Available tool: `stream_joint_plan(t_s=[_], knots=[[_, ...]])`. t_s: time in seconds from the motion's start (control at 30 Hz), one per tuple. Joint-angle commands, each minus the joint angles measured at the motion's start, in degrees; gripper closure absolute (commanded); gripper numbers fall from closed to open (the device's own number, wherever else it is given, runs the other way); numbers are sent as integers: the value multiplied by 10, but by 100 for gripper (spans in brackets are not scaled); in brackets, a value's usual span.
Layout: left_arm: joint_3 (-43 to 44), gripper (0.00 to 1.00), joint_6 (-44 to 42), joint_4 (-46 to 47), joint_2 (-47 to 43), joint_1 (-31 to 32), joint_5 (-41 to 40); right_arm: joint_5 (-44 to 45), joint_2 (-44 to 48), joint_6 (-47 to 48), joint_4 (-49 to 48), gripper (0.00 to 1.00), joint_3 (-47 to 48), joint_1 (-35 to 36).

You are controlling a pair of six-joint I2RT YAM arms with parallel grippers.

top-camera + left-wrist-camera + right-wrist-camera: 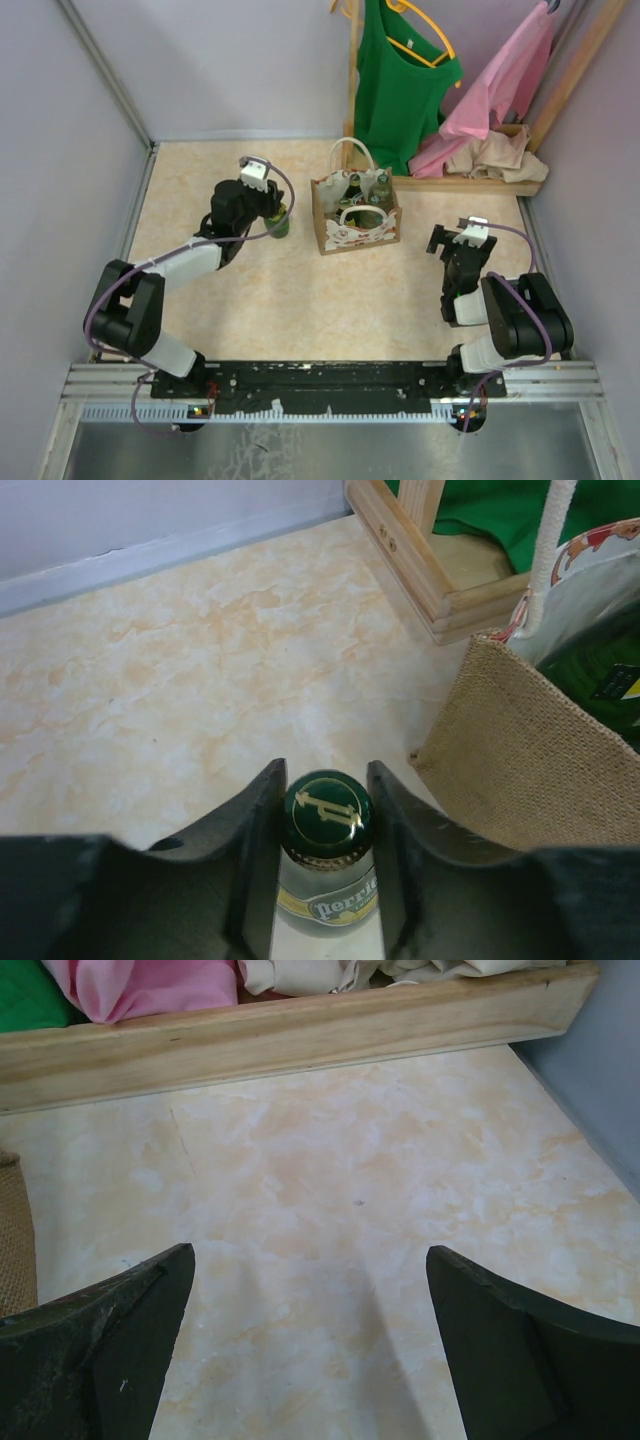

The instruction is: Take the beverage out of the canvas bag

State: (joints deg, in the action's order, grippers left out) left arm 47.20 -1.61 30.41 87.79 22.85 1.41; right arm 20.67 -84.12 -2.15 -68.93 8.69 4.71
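Observation:
The canvas bag (355, 228) stands at mid-table, tan with white handles and a printed white front panel. Two green bottles (380, 186) still stand inside it. My left gripper (272, 206) is left of the bag, outside it, shut on the neck of a green Perrier bottle (279, 224). In the left wrist view both fingers press the bottle's green cap (328, 814), and the bag's burlap corner (530, 750) is to the right. I cannot tell whether the bottle's base touches the table. My right gripper (447, 243) is open and empty, right of the bag; its view (310, 1260) shows bare table.
A wooden clothes rack base (470, 180) lies behind and to the right of the bag, with a green top (400, 70) and a pink garment (500, 90) hanging over it. Its wooden beam (300, 1030) is ahead of my right gripper. Grey walls enclose the table.

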Motion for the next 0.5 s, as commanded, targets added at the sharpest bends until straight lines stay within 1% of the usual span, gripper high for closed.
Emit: stream_joint_plan(t_s=[0.0, 0.03, 0.07, 0.27, 0.37, 0.47], knots=[[1, 34, -2, 72, -39, 9, -11, 3, 10, -1, -26, 1, 12, -1], [-2, 10, 0, 74, -40, 9, -14, 3, 10, -1, -26, 1, 12, -1], [-3, 2, 1, 73, -41, 9, -14, 3, 10, -1, -25, 1, 12, -1], [3, 0, 3, 62, -60, 11, -24, 2, 10, -1, -25, 1, 11, -1], [32, 0, -1, 44, -75, 14, -9, 3, 9, -1, -25, 1, 12, -1], [89, 1, -26, -3, -75, 30, 13, 3, 10, -1, -25, 1, 12, -1]])
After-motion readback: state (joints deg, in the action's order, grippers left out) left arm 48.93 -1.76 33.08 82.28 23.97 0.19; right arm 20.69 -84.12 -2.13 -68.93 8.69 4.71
